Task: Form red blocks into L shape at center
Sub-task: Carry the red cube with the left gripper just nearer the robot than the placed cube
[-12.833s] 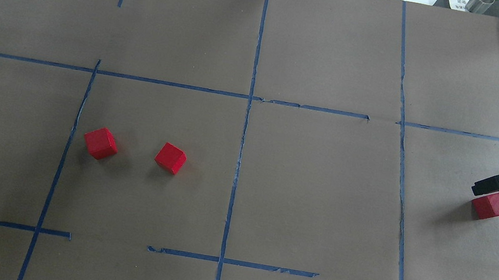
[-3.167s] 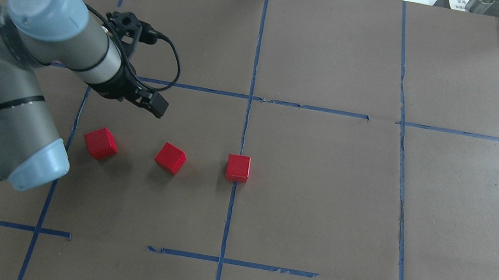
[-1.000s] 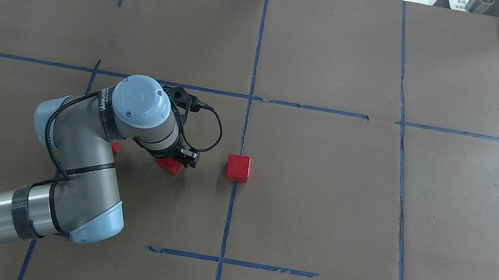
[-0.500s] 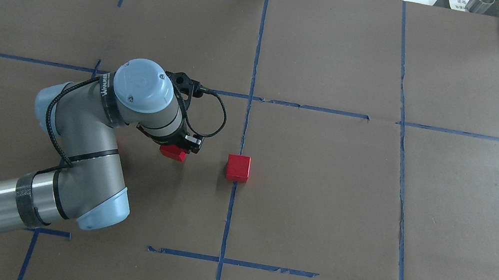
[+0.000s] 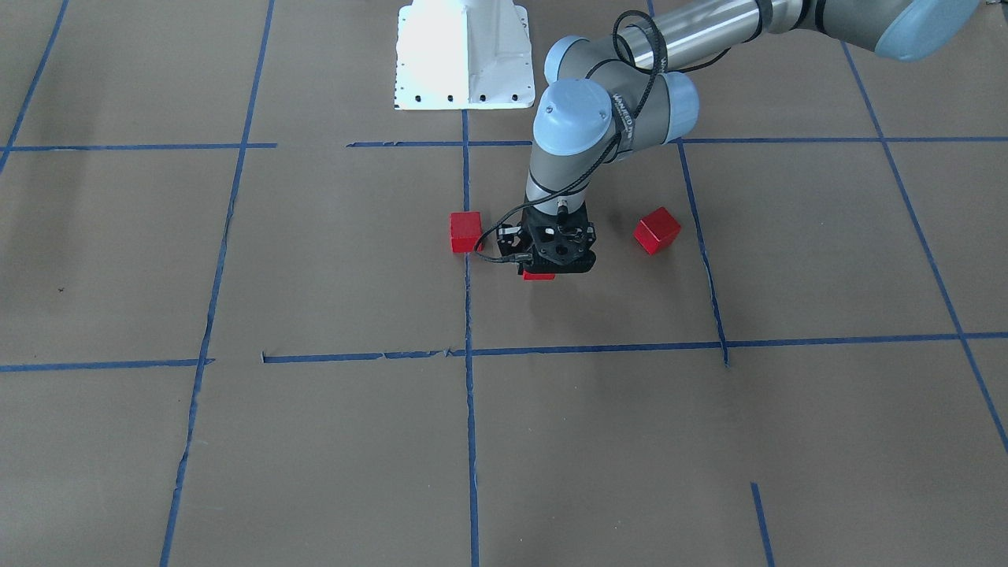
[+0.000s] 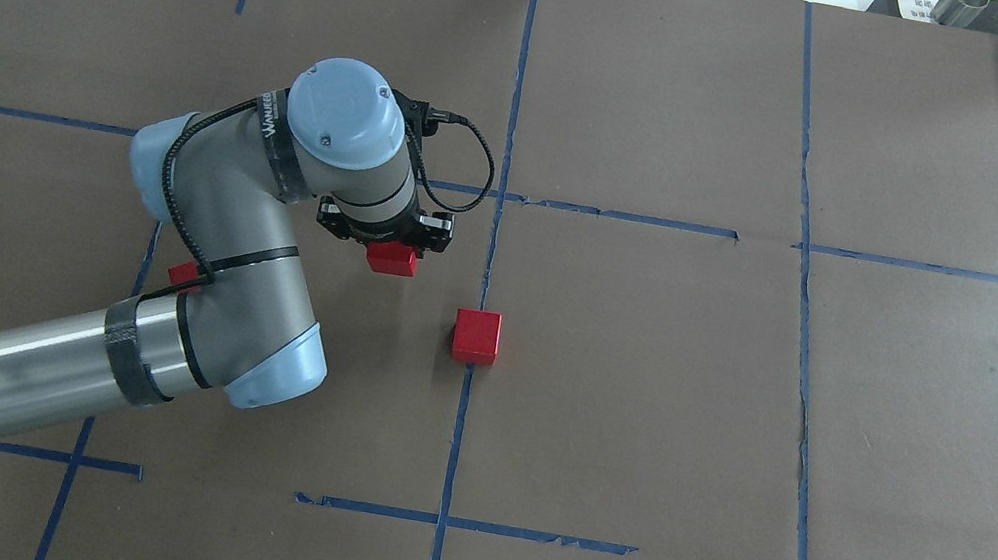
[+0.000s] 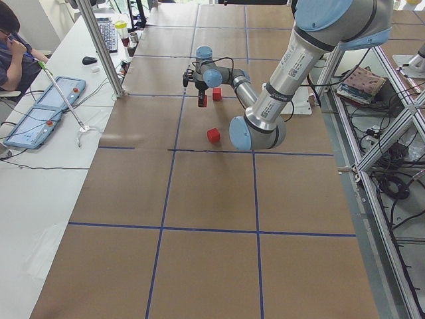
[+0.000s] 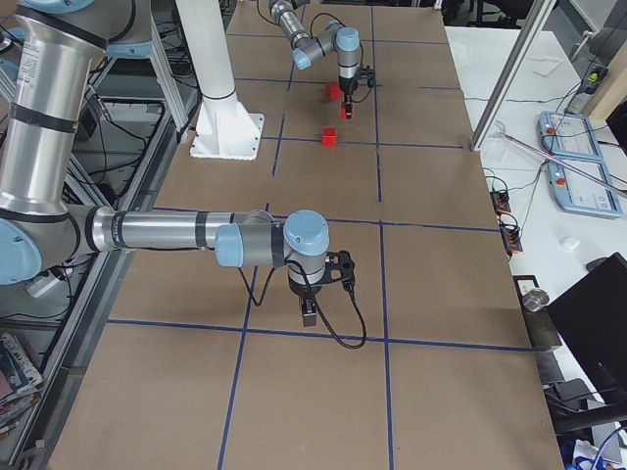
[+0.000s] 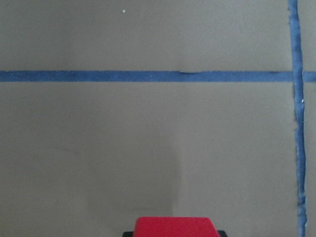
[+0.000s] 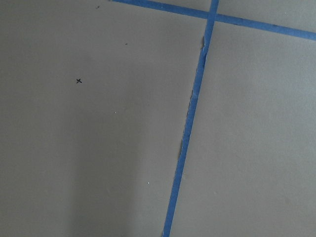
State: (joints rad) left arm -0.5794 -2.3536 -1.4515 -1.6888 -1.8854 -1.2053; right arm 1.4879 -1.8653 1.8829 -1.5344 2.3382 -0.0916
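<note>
The left hand (image 6: 393,251) points straight down and is closed on 1 red block, the held block (image 6: 391,262), with a finger on each of 2 opposite sides. In the left wrist view only the top of that block (image 9: 173,225) shows at the bottom edge, between the dark fingers, with bare brown paper and blue tape ahead of it. From the left side it (image 7: 202,102) looks raised off the table (image 6: 642,395), and in the front view only a red sliver (image 5: 539,276) peeks out under the black hand. Near it, on the robot's right and not touching it, the centre block (image 6: 476,336) rests flat on the table, right on the middle tape line (image 6: 458,435) and square to it. The third block (image 5: 657,230) lies well apart on the robot's left, turned at an angle to the tape and just beside another line. From overhead the left arm (image 6: 224,224) covers most of it, leaving 1 red corner (image 6: 183,273) in sight. The white base (image 5: 465,55) stands at the robot's edge of the table. The right hand (image 8: 309,315) hangs low over the table far to the robot's right, seen only from the side, so I cannot tell whether it is open or closed.
</note>
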